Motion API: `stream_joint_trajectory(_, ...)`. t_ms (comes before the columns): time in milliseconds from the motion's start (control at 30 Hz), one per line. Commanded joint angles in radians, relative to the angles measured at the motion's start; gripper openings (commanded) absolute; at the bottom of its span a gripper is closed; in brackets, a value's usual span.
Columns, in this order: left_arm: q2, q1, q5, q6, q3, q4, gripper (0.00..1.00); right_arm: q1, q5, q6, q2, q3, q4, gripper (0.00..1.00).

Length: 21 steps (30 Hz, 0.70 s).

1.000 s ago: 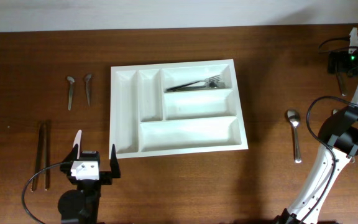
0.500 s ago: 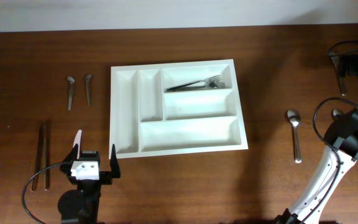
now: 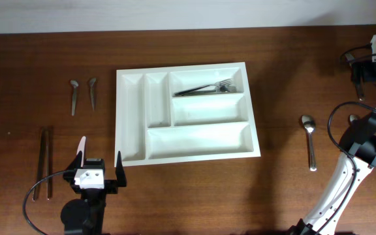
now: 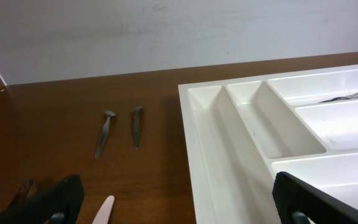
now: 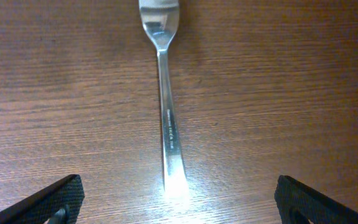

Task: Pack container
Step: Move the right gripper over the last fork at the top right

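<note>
The right pincer (image 5: 179,208), spread wide, hangs over a steel utensil (image 5: 166,124) lying directly beneath it, so picking it up looks to be the step in hand: drop straight and close on the handle. The container (image 3: 194,138) lies well to its left, one corner just ahead of the left pincer (image 3: 98,162), which is also spread open. Everything sits on a dark wood-grain worktop (image 3: 286,78) with a pale wall (image 4: 166,31) behind.
</note>
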Motion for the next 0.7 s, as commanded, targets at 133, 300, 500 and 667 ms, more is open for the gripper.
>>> stream_joint_trajectory(133,-0.007,0.002,-0.01,0.016,-0.006,0.0,0.99,0.002,-0.021,-0.015,0.042,-0.026,-0.001,0.99)
stream_joint_trajectory(300,-0.007,0.002,-0.01,0.016,-0.006,0.0,0.99,-0.004,-0.021,-0.015,0.042,-0.06,0.0,0.99)
stream_joint_trajectory(500,-0.007,0.002,-0.01,0.016,-0.006,0.0,0.99,-0.005,-0.026,-0.015,0.042,-0.104,0.016,0.99)
stream_joint_trajectory(667,-0.007,0.002,-0.011,0.016,-0.006,0.0,0.99,-0.005,-0.039,-0.015,0.042,-0.122,0.031,0.99)
